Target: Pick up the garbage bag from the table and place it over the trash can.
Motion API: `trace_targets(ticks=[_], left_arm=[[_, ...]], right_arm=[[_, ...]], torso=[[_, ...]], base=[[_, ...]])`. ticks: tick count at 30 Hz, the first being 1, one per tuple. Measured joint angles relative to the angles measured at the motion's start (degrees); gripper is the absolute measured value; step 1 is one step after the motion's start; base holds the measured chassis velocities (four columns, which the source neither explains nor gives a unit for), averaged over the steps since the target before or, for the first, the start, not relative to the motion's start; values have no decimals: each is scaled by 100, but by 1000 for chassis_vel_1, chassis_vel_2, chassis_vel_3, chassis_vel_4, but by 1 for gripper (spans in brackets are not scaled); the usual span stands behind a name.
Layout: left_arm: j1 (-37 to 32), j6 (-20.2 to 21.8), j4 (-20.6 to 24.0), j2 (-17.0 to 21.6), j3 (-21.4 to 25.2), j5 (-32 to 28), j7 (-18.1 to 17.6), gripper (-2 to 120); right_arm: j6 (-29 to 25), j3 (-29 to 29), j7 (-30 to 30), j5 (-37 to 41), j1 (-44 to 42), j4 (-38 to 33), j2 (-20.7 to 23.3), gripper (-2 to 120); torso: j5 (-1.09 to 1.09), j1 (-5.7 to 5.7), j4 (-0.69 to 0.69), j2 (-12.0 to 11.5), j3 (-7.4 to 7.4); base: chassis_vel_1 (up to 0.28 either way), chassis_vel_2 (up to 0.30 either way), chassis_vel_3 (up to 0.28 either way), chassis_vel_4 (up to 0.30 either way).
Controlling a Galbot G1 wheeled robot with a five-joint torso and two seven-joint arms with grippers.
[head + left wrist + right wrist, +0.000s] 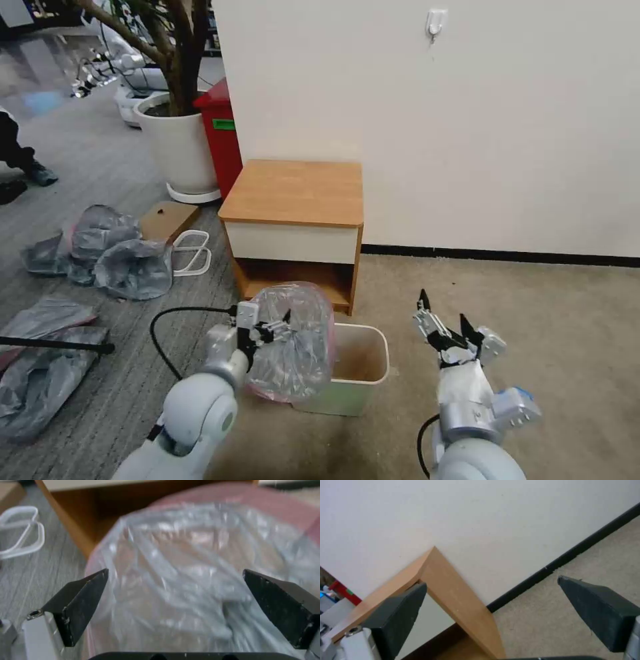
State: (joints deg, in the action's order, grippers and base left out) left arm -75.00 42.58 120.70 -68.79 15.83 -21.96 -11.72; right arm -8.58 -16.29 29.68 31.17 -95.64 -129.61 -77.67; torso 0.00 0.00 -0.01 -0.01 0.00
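The garbage bag (293, 343) is draped over the trash can's (363, 373) left rim, just below the table (293, 193). The left gripper (270, 328) is spread wide against it. The right gripper (443, 325) is open too, over bare carpet.

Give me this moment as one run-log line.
left gripper: open, against garbage bag | bag: draped over left side of trash can | right gripper: open, empty | table: behind

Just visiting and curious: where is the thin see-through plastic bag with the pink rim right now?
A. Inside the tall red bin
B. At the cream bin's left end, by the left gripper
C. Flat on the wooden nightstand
B: the garbage bag bulges over the trash can beside the open left gripper.
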Motion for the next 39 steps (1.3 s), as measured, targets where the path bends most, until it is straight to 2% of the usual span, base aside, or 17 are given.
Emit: trace_targets(ticks=[7,12,20,25,29,33,34,36,39], left_arm=[[-279,70,261,160,149,11,-66,100],[-353,39,42,128,166,170,-94,100],[-95,-7,-392,-211,-250,188,-94,100],[-94,-18,-462,-328,-322,249,-100,100],[-271,-25,-290,-287,-212,280,-104,100],[-581,-31,237,-153,164,99,-104,100],[-581,-31,237,-153,164,99,-104,100],[-614,-34,493,-113,326,-288,-92,100],[-564,-36,574,-93,378,-687,-80,100]], right_arm=[[-101,-150,-61,3,4,145,-12,100],[-160,-138,-103,14,24,185,-29,100],[-446,-170,-201,-93,-125,195,-30,100],[-555,-255,-247,-114,-238,186,-17,100],[-627,-325,-282,-114,-299,209,-1,100],[-699,-321,-321,-112,-303,318,-19,100],[-699,-321,-321,-112,-303,318,-19,100],[-731,-247,-342,-130,-292,378,-30,100],[-749,-182,-349,-173,-284,413,-31,100]], torso=[[1,0,2,0,0],[0,0,2,0,0],[0,0,0,0,0],[0,0,0,0,0],[-1,0,0,0,0],[0,0,2,0,0],[0,0,2,0,0],[1,0,1,0,0],[0,0,1,0,0]], base=[[0,0,0,0],[0,0,0,0],[0,0,0,0],[0,0,0,0],[0,0,0,0],[0,0,0,0],[0,0,0,0],[0,0,0,0],[0,0,0,0]])
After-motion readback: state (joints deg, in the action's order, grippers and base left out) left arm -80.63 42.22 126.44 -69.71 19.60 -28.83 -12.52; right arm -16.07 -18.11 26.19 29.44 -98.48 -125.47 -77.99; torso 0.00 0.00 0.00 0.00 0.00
